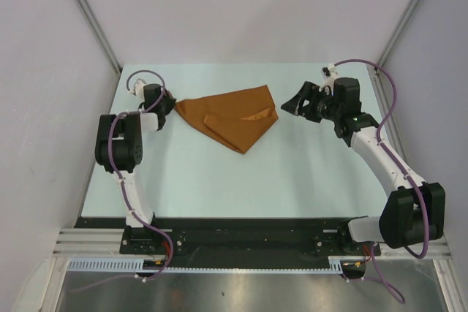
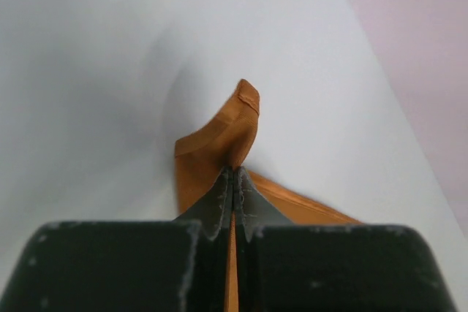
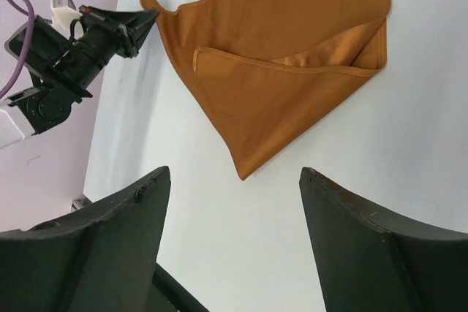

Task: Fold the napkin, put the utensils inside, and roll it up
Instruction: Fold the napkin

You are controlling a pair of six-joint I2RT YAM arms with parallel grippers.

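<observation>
The rust-orange napkin (image 1: 232, 118) lies folded into a rough triangle at the back middle of the table, one point toward the near side. My left gripper (image 1: 172, 104) is shut on its left corner; in the left wrist view the cloth (image 2: 219, 144) sticks out past the closed tips of the left gripper (image 2: 234, 173). My right gripper (image 1: 295, 104) is open and empty just right of the napkin's right edge. The right wrist view shows the napkin (image 3: 292, 56) beyond the spread right gripper (image 3: 234, 173). No fork is in view.
The pale table (image 1: 241, 180) has grey enclosure walls on the left, right and back. The left arm (image 3: 66, 63) shows at the upper left of the right wrist view. A black rail (image 1: 241, 235) runs along the near edge.
</observation>
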